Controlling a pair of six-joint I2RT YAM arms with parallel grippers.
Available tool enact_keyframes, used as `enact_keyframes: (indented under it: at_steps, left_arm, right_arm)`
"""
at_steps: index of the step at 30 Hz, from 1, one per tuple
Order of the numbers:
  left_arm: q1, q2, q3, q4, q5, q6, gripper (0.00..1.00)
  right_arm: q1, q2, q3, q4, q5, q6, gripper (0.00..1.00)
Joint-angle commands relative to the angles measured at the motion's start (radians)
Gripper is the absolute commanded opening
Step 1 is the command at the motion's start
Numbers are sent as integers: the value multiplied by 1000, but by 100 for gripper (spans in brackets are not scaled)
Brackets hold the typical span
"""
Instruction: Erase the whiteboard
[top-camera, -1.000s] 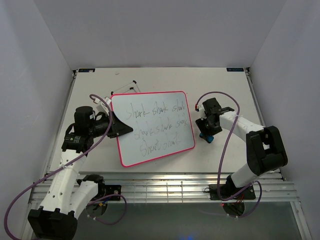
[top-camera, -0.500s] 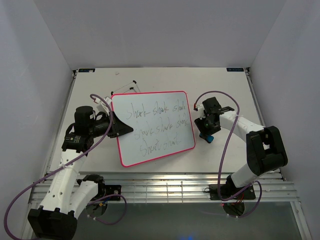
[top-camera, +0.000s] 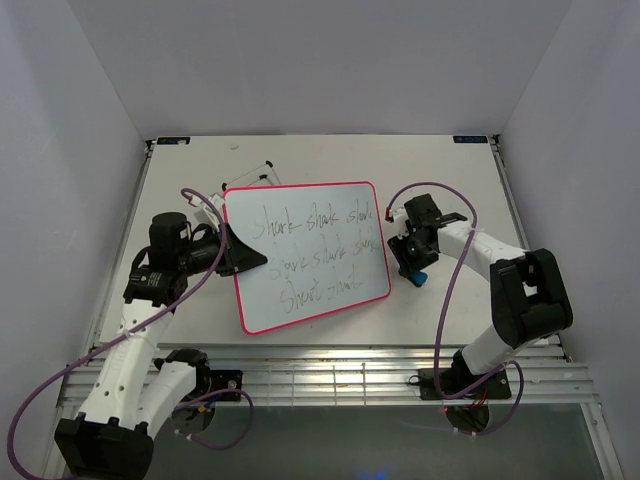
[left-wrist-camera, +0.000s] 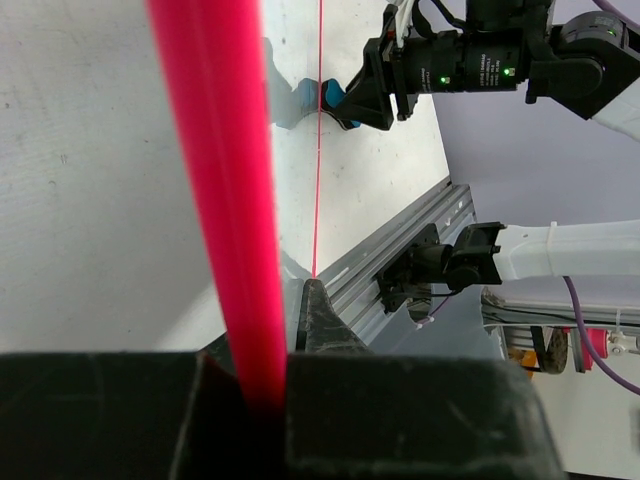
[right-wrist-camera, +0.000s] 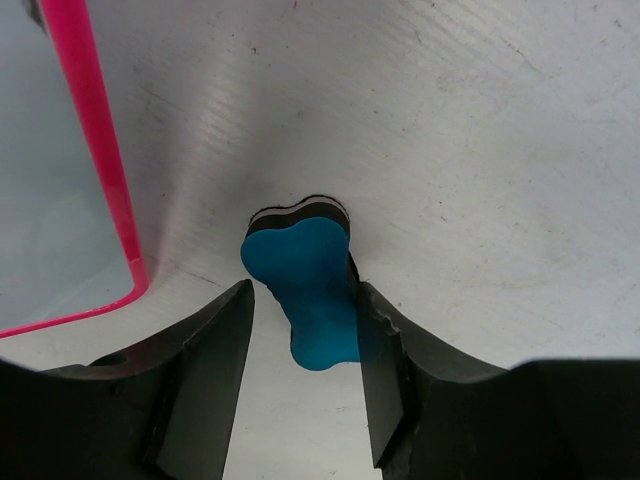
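Left gripper (top-camera: 243, 257) jaws clamp the whiteboard (top-camera: 310, 255) frame; right gripper (right-wrist-camera: 300, 330) jaws, apart, straddle the eraser (right-wrist-camera: 308, 290) beside its corner.

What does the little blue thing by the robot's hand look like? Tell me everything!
The blue eraser is small and bone-shaped, with a bright blue top over a thin dark underside that looks soft. It lies flat on the table, just right of the whiteboard, not touching its pink frame. The right hand straddles it, fingers open, one finger right against it.

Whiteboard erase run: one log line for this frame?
left gripper: shut on whiteboard | right gripper: open around eraser | writing: unerased
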Motion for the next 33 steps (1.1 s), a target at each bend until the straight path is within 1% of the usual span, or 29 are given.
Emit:
enact_keyframes:
  at_steps: [1, 4, 7, 8, 10, 17, 20, 22, 32, 33]
  left_arm:
    - [-22, -11, 6, -74, -124, 154, 0]
    - [-30, -11, 11, -76, -131, 157, 0]
    - [-33, -8, 11, -77, -133, 159, 0]
    - [-33, -9, 12, -79, -133, 159, 0]
    - [-34, -12, 12, -79, -128, 159, 0]
    - [-39, -12, 12, -77, -127, 161, 0]
    - [-40, -15, 18, -83, -131, 162, 0]
    - [-42, -17, 23, -89, -134, 164, 0]
    - [-40, -8, 23, -86, -142, 165, 0]
    - [-43, -8, 23, -83, -144, 165, 0]
  right_arm:
    - [-4, 23, 27, 9, -15, -8, 51]
    - [-5, 21, 26, 9, -15, -7, 49]
    - [-7, 29, 23, 8, -3, -7, 51]
    - [-7, 29, 23, 8, 0, -1, 53]
    - [-7, 26, 24, 9, 0, -2, 53]
    - [-8, 32, 20, 11, -14, -4, 49]
    - [-7, 30, 18, 12, -21, -4, 45]
    - [-8, 32, 18, 12, -20, -1, 43]
    - [-7, 58, 12, 12, -32, 15, 42]
    - [-7, 58, 11, 14, -35, 13, 41]
